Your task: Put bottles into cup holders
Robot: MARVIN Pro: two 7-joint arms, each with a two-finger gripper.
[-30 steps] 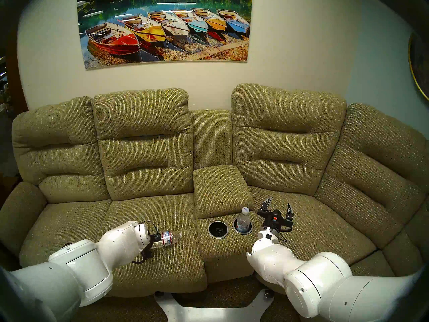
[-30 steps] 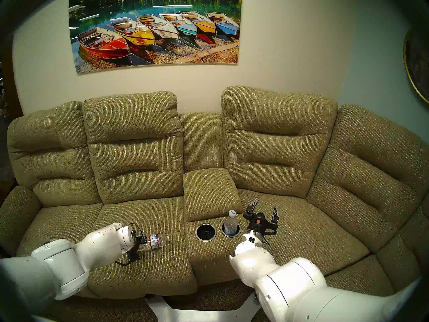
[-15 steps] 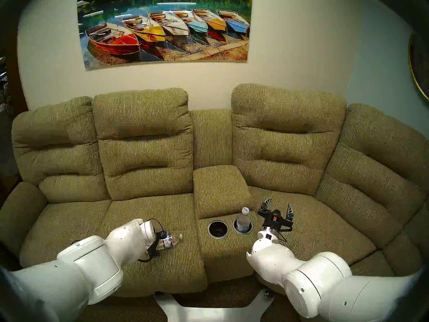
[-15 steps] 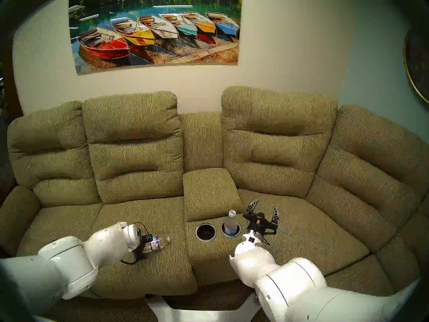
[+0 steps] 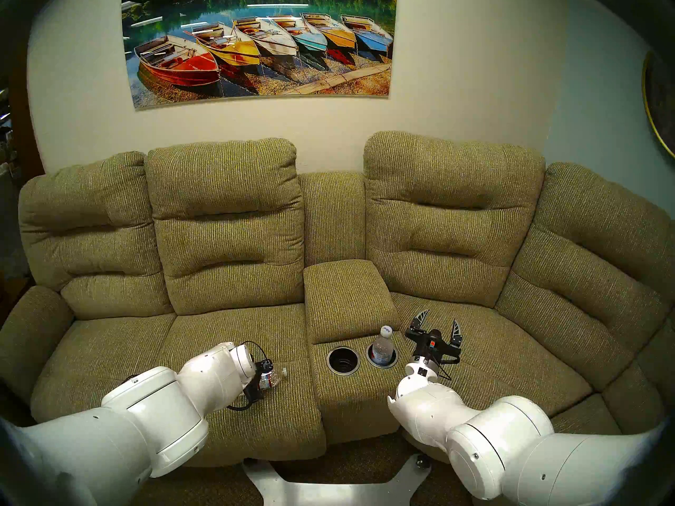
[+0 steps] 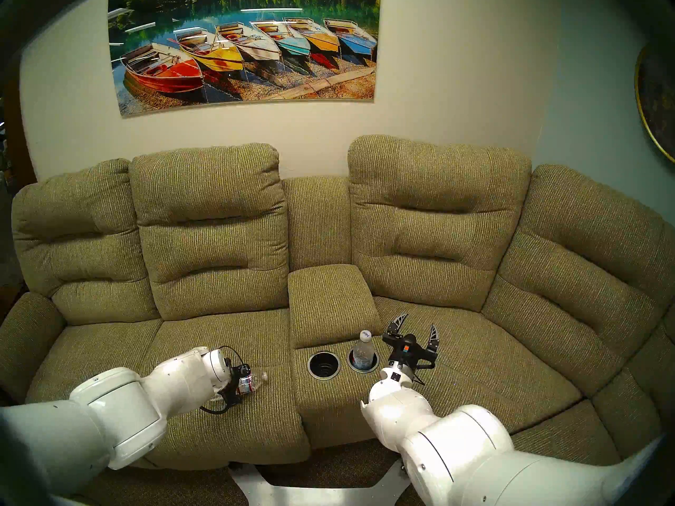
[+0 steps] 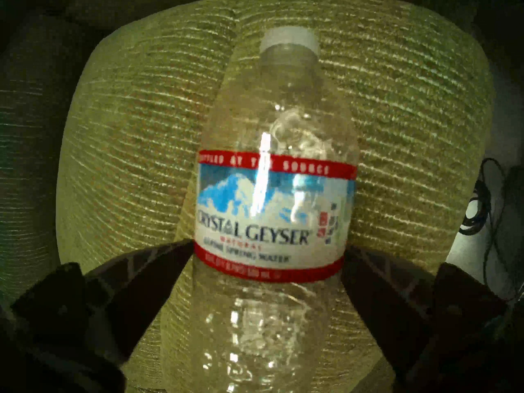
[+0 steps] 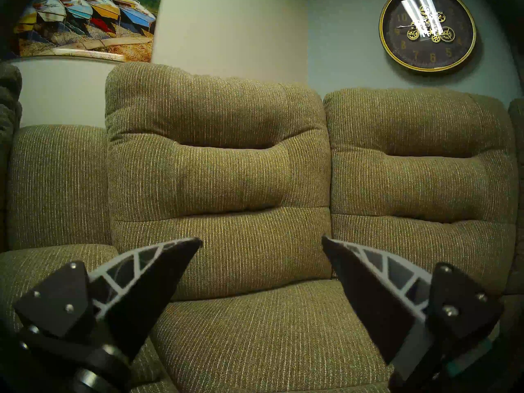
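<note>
left wrist view: left gripper (image 7: 268, 259) angled down, fingers (image 7: 147, 273) touching lying bottle (image 7: 272, 202); right gripper (image 8: 262, 242) level, wide.

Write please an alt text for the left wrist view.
A clear water bottle with a red, white and blue label and white cap lies on an olive sofa cushion. The left gripper straddles it, one dark finger at each side of the label.

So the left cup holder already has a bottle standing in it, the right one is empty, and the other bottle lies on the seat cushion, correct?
Reversed: in the head view the standing bottle is in the right cup holder; the left cup holder is empty. The other bottle does lie on the seat cushion.
</note>
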